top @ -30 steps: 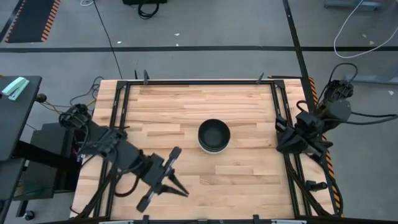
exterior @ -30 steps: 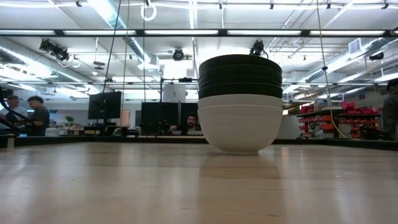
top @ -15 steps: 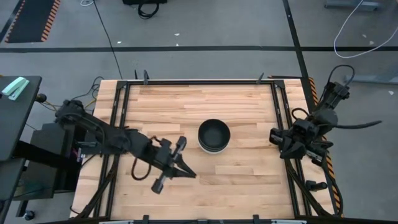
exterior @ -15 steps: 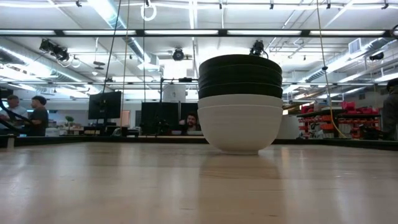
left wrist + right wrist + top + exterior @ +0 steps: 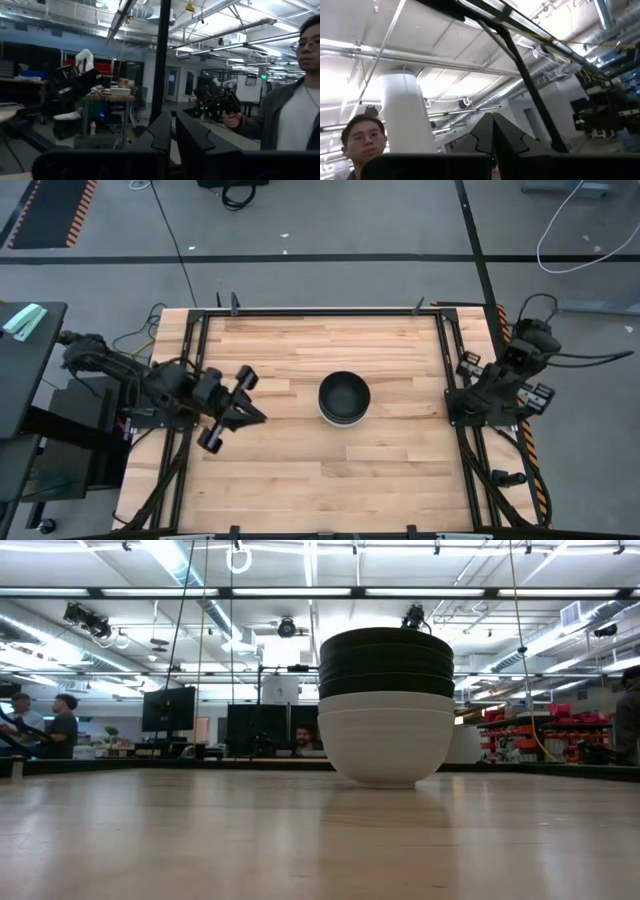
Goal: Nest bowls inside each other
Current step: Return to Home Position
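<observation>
The bowls (image 5: 344, 397) stand nested in one stack at the middle of the table. In the low view the stack (image 5: 386, 705) has two white bowls below and three glossy black ones above, and the lowest white bowl rests on its foot on the wood. My left gripper (image 5: 260, 417) is shut over the table's left part, well left of the stack, with its fingers pointing toward it; its wrist view shows the gripper (image 5: 173, 139) against the room. My right gripper (image 5: 489, 390) waits shut at the table's right edge, and in its wrist view the gripper (image 5: 493, 134) points up at the ceiling.
Bare wooden tabletop (image 5: 300, 345) lies all around the stack, framed by a black metal rail (image 5: 320, 311). People show in the room beyond: one with a controller (image 5: 290, 100) and one (image 5: 362, 137) in the right wrist view.
My left arm has drawn back from the table's near edge toward the left and far side, its gripper swinging round to point at the stack. My right arm has shifted a little along the table's right edge. The stack of bowls has stayed still.
</observation>
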Controlling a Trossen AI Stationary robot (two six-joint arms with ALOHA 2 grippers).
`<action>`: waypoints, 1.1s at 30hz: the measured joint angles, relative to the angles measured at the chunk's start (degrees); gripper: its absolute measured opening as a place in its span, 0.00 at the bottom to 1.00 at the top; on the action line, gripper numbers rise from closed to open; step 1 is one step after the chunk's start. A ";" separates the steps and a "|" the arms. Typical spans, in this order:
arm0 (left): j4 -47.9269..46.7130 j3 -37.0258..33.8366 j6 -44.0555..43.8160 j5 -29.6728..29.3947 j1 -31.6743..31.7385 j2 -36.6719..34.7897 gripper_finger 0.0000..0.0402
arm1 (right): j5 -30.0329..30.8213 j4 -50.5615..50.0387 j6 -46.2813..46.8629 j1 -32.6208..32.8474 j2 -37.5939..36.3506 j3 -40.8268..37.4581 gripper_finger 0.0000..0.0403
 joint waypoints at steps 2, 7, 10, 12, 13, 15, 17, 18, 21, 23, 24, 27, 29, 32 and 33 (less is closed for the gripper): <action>-0.03 -1.56 -0.04 0.04 1.04 -1.63 0.07 | -0.03 -1.87 -1.38 0.00 -2.40 0.00 0.04; 2.75 -5.21 -0.38 0.99 4.19 -5.56 0.06 | -0.07 -5.81 -3.59 0.00 -7.48 0.00 0.04; 6.90 -8.13 -1.94 3.49 5.95 -6.86 0.07 | -0.08 -6.28 -3.37 0.00 -8.31 -0.14 0.04; 10.81 -10.26 -2.75 4.84 6.34 -7.02 0.08 | -0.09 -6.21 -2.23 0.00 -8.20 -0.79 0.04; 12.80 -11.48 -2.79 5.07 6.34 -6.96 0.08 | -0.09 -5.90 -1.54 0.00 -8.03 -1.29 0.04; 15.80 -13.69 -3.00 5.20 6.34 -6.90 0.09 | -0.07 -4.19 -0.61 0.00 -7.77 -2.73 0.04; 18.48 -15.85 -4.04 5.22 6.34 -6.90 0.09 | -0.07 0.27 -0.03 0.00 -7.74 -5.16 0.04; 19.81 -16.88 -4.33 5.22 6.34 -6.90 0.09 | -0.11 2.98 0.06 0.00 -7.77 -6.69 0.04; 22.80 -19.78 -5.79 5.20 6.45 -6.91 0.07 | -1.28 8.75 0.00 0.00 -8.04 -10.50 0.04; 22.86 -21.21 -6.69 5.20 6.96 -7.74 0.07 | -1.43 9.68 0.17 0.00 -8.45 -11.62 0.03; 22.68 -21.69 -7.49 5.20 7.37 -8.31 0.06 | -1.43 9.69 0.89 0.00 -8.62 -12.06 0.03; 21.75 -23.10 -8.86 5.14 8.77 -11.18 0.06 | -1.83 9.41 2.05 0.00 -8.62 -12.68 0.03; 18.85 -23.27 -8.94 5.14 9.37 -14.27 0.06 | -1.84 9.66 2.19 -0.01 -8.68 -12.86 0.03; 13.71 -23.29 -8.92 5.16 9.84 -19.73 0.08 | -1.87 9.56 1.40 0.00 -8.66 -12.91 0.03; 12.41 -23.29 -8.55 5.16 9.84 -21.40 0.08 | -1.87 9.36 1.04 0.00 -8.66 -12.76 0.03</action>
